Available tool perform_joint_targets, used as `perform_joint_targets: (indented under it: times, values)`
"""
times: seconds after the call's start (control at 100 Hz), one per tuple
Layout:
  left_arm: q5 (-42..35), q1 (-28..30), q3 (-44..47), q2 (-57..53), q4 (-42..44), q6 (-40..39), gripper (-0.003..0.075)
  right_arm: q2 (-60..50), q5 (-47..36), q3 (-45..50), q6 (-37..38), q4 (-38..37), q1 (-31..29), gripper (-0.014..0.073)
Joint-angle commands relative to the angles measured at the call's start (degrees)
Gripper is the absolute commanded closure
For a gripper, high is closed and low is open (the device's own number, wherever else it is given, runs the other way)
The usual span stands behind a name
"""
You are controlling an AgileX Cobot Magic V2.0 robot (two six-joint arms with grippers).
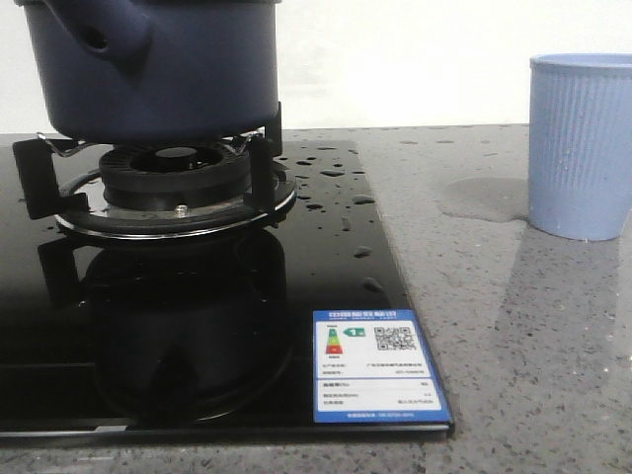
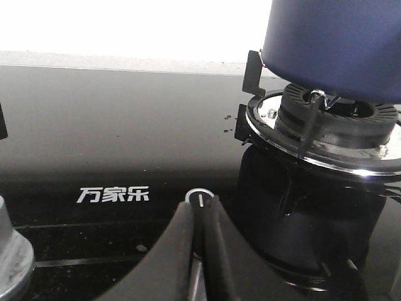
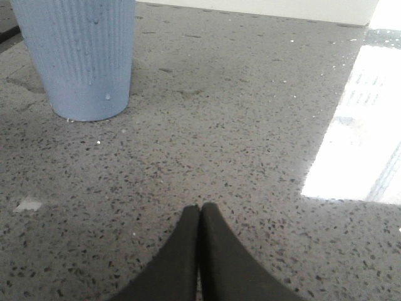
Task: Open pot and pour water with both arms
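Note:
The dark navy pot (image 1: 168,69) sits on the gas burner (image 1: 178,178) at the far left, its stubby hollow handle (image 1: 99,35) pointing to the front; its top is cut off by the frame. It also shows in the left wrist view (image 2: 338,44). Water shows only as droplets (image 1: 331,173) on the black glass and the light blue ribbed cup, and a puddle (image 1: 484,197) beside the cup (image 1: 583,143). My left gripper (image 2: 202,200) is shut and empty, low over the stove front, tips just before a round knob (image 2: 199,195). My right gripper (image 3: 200,208) is shut and empty over the counter, the cup (image 3: 78,56) ahead of it.
The black glass stove top (image 1: 59,326) carries an energy label (image 1: 375,380) at its front right corner. Black pan supports (image 2: 253,72) ring the burner. A silver knob (image 2: 9,257) sits at the stove's front. Speckled grey counter (image 3: 250,125) lies between stove and cup.

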Motion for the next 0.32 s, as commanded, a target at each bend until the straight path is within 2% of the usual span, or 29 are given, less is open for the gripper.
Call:
perform_joint_targets:
  times: [0.0, 0.31]
  values:
    - [2.01, 0.16, 1.65, -1.32, -0.35, -0.59, 0.074, -0.99, -1.14, 0.74, -0.73, 0.43, -0.34, 0.0669]
    - [2.01, 0.16, 1.65, -1.32, -0.35, -0.59, 0.074, -0.99, -1.14, 0.74, -0.73, 0.43, -0.34, 0.0669]
